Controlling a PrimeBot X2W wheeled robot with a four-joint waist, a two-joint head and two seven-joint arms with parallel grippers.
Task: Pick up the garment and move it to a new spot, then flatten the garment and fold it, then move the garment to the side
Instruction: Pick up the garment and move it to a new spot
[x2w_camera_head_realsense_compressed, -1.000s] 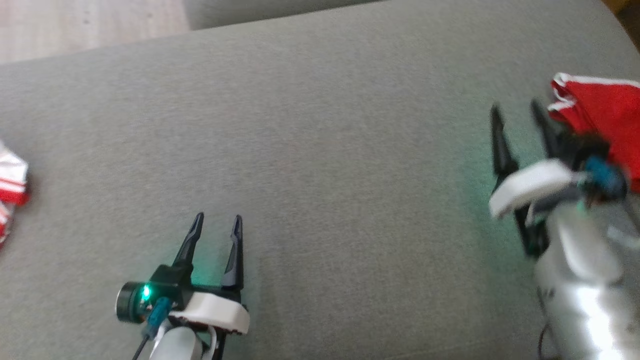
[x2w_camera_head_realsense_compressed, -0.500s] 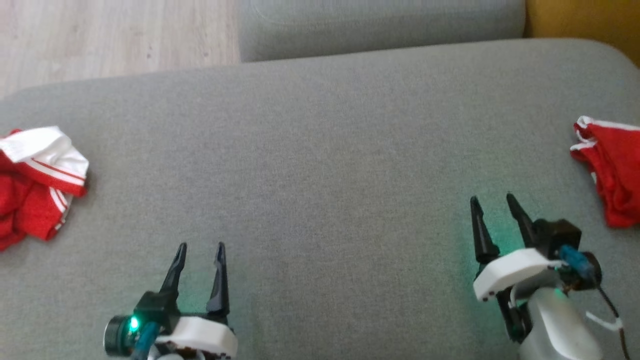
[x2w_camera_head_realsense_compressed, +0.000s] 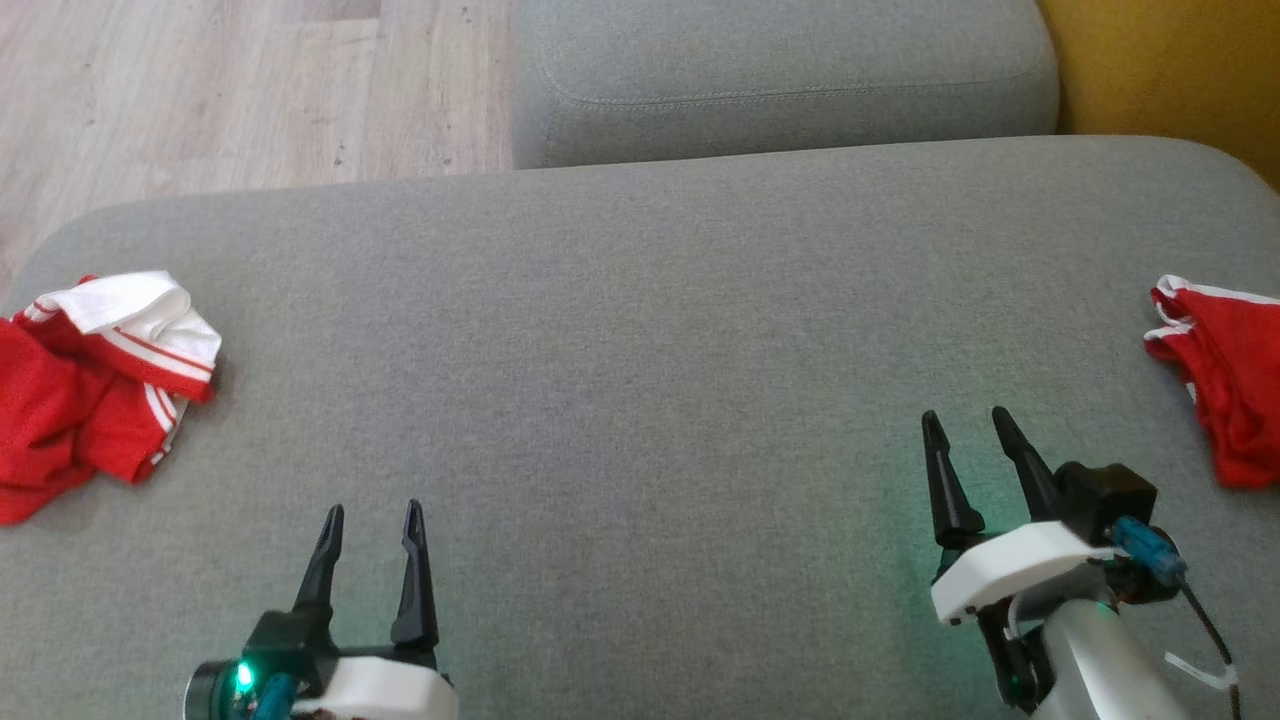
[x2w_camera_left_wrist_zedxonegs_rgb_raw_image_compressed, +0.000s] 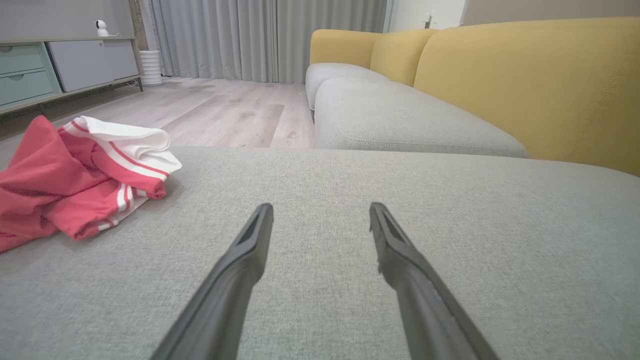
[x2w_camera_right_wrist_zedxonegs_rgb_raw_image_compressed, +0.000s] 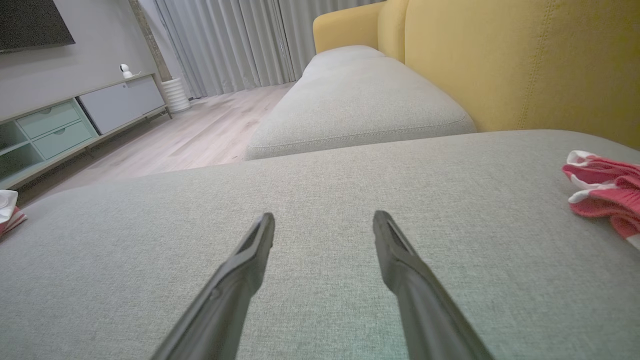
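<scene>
Two claws are wide open with nothing in them: the left claw (x2w_camera_head_realsense_compressed: 372, 508) and the right claw (x2w_camera_head_realsense_compressed: 966, 413). Both sit low over the grey seat cushion (x2w_camera_head_realsense_compressed: 640, 330) and point the same way, well apart, with bare cushion between them. One red and white garment (x2w_camera_head_realsense_compressed: 90, 390) lies in a messy heap off to the left of the left claw, a bit ahead of its tips, near the cushion's edge. It looks bunched up, so I think it is the one to grab next, and the left claw is closer to it. Another red garment (x2w_camera_head_realsense_compressed: 1225, 400) lies off to the right of the right claw, by the other edge. Maybe it is there to be out of the way, but I cannot tell if it is folded. The big bare middle looks like a good spot to lay clothes flat. The cushion is soft, woven cloth. Past the claw tips are a second grey cushion (x2w_camera_head_realsense_compressed: 780, 80), a yellow sofa back (x2w_camera_head_realsense_compressed: 1170, 70) and a pale wood floor (x2w_camera_head_realsense_compressed: 200, 90).
</scene>
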